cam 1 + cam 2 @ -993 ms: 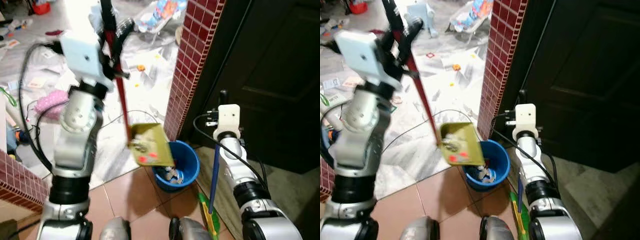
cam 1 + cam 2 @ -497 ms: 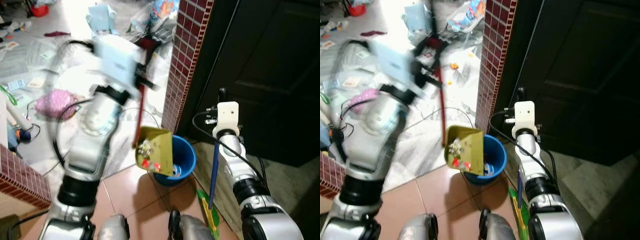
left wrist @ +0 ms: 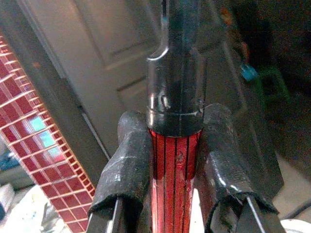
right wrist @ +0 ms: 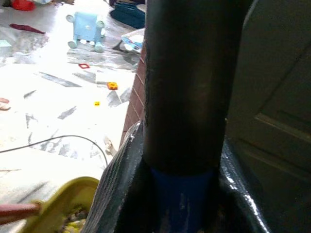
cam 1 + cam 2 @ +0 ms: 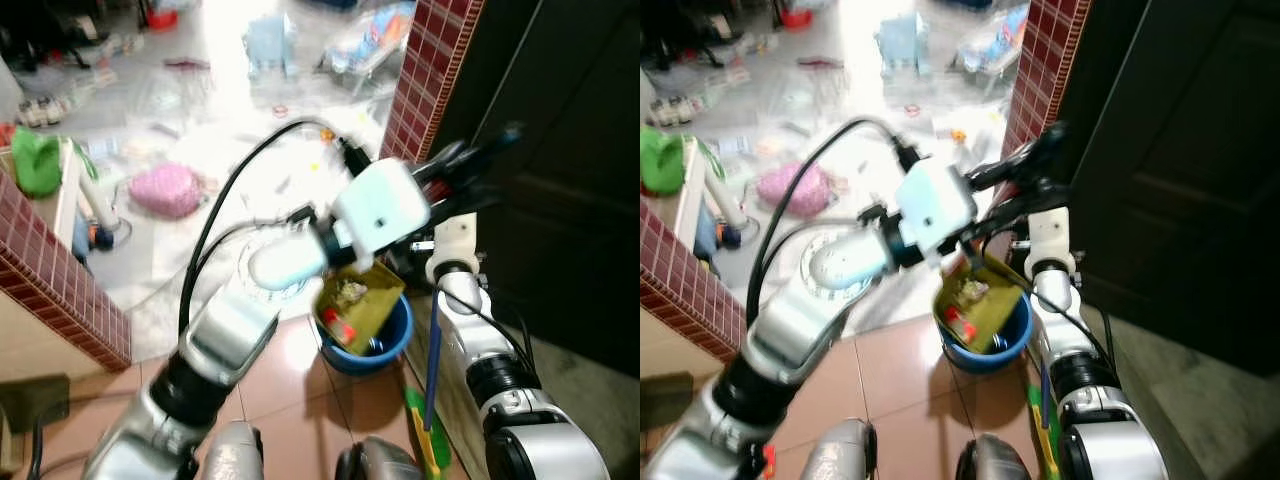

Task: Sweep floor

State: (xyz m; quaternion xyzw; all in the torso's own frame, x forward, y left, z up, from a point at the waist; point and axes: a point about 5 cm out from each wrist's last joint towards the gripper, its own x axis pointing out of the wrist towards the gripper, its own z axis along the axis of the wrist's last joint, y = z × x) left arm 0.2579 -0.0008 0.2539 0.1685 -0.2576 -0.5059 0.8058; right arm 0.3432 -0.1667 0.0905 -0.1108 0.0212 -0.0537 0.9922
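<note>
My left gripper [image 5: 468, 168] is shut on the red, black-capped handle [image 3: 174, 145] of a yellow-green dustpan [image 5: 358, 305]; its fingers [image 3: 127, 165] clamp the handle on both sides. The left arm reaches across to the right, with the handle pointing at the dark door. The dustpan hangs tilted over a blue bucket [image 5: 390, 345], with litter and a red scrap still in it. My right gripper [image 4: 182, 204] is shut on the blue broom handle [image 5: 432, 350], held upright just right of the bucket. The green broom head [image 5: 425, 432] rests on the floor tiles.
A red brick pillar [image 5: 432, 80] and a dark door [image 5: 575, 150] stand close behind the bucket. A low brick wall [image 5: 60, 290] is on the left. The marble floor beyond holds a pink bundle [image 5: 168, 188], a green bag [image 5: 35, 165], a blue toy [image 5: 265, 40], a cable and scattered litter.
My left arm has swung to the right and laid the handle over toward the door, tipping the dustpan further over the bucket. The head camera has shifted. The right arm keeps the broom still.
</note>
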